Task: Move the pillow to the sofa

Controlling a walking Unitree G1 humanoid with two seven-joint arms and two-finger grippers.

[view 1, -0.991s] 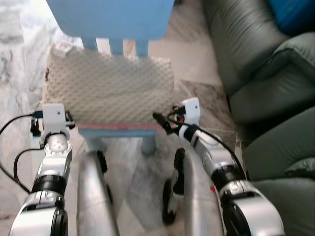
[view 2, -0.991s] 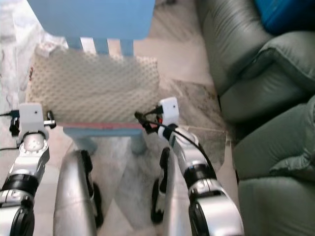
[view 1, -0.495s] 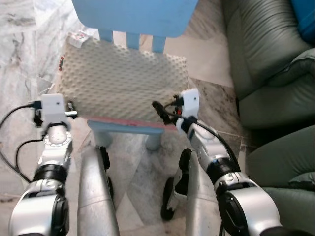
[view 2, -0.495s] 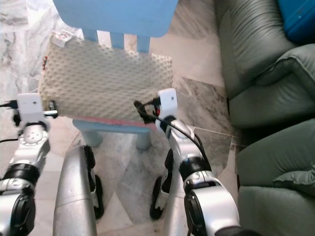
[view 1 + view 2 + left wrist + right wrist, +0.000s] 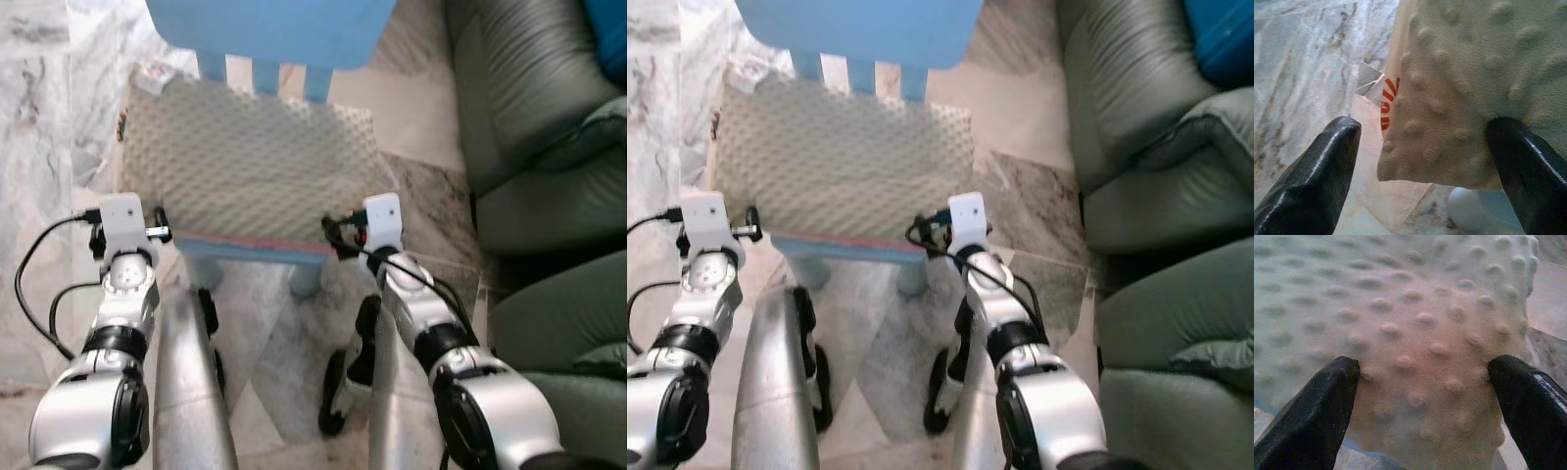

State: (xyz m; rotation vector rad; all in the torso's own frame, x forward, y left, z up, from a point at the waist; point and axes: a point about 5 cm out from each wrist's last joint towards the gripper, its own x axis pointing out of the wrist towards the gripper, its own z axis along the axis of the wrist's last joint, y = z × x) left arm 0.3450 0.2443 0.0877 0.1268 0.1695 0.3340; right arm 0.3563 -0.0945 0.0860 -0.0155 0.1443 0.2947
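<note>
A cream, bumpy pillow [image 5: 245, 162] lies across the seat of a light blue chair [image 5: 257, 253]. My left gripper [image 5: 162, 232] is at the pillow's near left corner. In the left wrist view it [image 5: 1425, 161] is open, with that corner and its red print between the fingers; one finger [image 5: 1327, 161] stands off the fabric. My right gripper [image 5: 333, 235] is at the near right corner. It [image 5: 1425, 377] is open, and both black fingers [image 5: 1327, 396] straddle the pillow's [image 5: 1415, 333] edge. The grey-green sofa [image 5: 529, 117] is to the right.
The chair's blue backrest [image 5: 269, 20] rises behind the pillow. A blue cushion [image 5: 1225, 39] lies on the sofa at top right. Marble floor [image 5: 39, 127] spreads to the left and between chair and sofa. My own silver legs [image 5: 191, 392] stand close under the chair's front.
The view has shifted as I moved. My left gripper has stayed at the pillow's near left corner; the right gripper has drawn back to the near right corner.
</note>
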